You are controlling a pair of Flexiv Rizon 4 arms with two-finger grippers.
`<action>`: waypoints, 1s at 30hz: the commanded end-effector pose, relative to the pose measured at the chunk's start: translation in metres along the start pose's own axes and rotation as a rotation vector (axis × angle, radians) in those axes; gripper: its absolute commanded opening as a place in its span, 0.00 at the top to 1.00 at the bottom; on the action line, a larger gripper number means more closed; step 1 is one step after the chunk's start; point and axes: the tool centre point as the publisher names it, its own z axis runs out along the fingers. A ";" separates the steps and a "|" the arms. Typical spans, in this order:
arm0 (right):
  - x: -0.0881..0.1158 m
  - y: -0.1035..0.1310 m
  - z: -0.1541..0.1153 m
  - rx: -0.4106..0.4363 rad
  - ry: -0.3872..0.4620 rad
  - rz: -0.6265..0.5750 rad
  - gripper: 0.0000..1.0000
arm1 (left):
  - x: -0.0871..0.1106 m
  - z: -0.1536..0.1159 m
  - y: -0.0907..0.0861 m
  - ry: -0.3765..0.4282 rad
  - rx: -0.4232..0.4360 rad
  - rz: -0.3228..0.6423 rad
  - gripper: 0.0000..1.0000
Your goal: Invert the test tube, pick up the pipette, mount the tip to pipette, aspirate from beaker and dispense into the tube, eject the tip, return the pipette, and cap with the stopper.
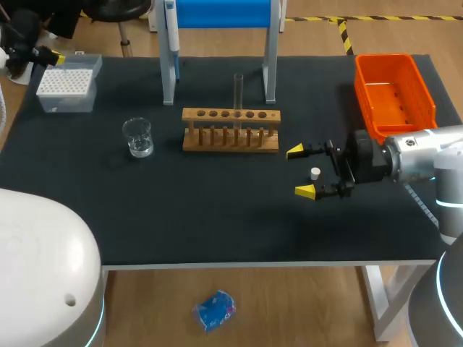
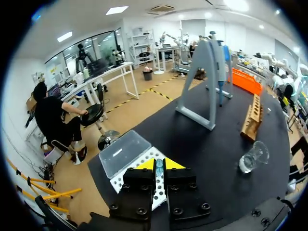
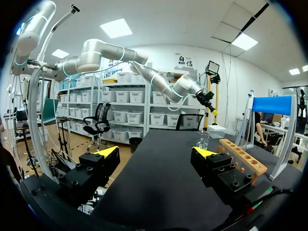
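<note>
- Right gripper [image 1: 300, 171] is held well above the black table [image 1: 217, 224], its yellow-tipped fingers spread wide higher than the small white stopper [image 1: 315, 173] without touching it. I judge it is waiting to pinch the stopper for capping.
- Just beyond, the clear glass test tube [image 1: 237, 90] stands upright in the wooden rack [image 1: 230, 141], mouth up, ready for the stopper.
- Farther off, the white-and-blue pipette [image 1: 171, 25] hangs on its stand. My left gripper [image 2: 159, 163], fingers closed on a small clear tip, is moving away from the white tip box [image 1: 66, 85].

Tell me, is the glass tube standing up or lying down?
Upright. In the head view the tube stands vertically in a hole of the wooden rack, its top rising well above it.
</note>
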 end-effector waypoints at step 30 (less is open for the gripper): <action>0.001 0.000 0.000 0.000 -0.002 -0.001 0.00 | 0.153 -0.060 -0.081 0.119 -0.019 -0.044 1.00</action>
